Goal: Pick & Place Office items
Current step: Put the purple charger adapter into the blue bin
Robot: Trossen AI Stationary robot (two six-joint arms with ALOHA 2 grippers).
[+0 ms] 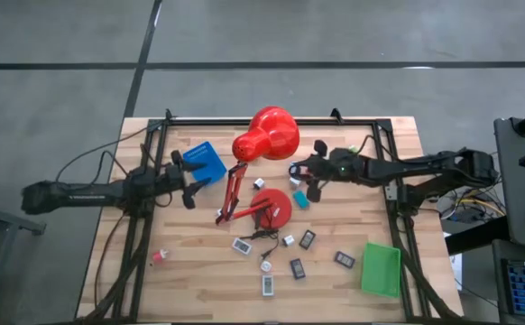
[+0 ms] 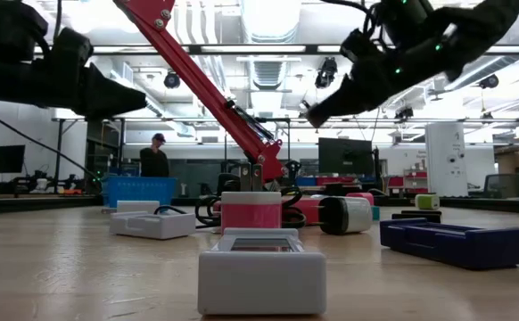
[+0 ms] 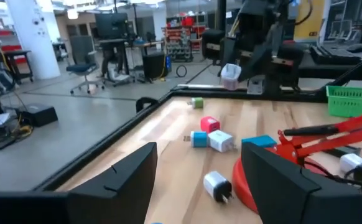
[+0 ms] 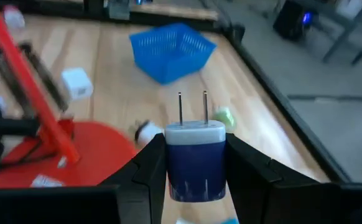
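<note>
The right gripper is clamping a blue-and-white plug-in charger between its two fingers, with the two metal prongs pointing away from the wrist. In the overhead view this gripper is hanging above the table at about two o'clock from the red lamp base, just beside the red lamp shade.

The left gripper is holding nothing, its fingers standing apart, and is sitting at about nine o'clock from the lamp base, next to the blue basket.

The remaining office items are lying loose on the wooden table: a white charger, a pink block and a teal block near the lamp, with flat dark and white rectangles scattered toward six o'clock. The green tray is sitting at about four o'clock.
</note>
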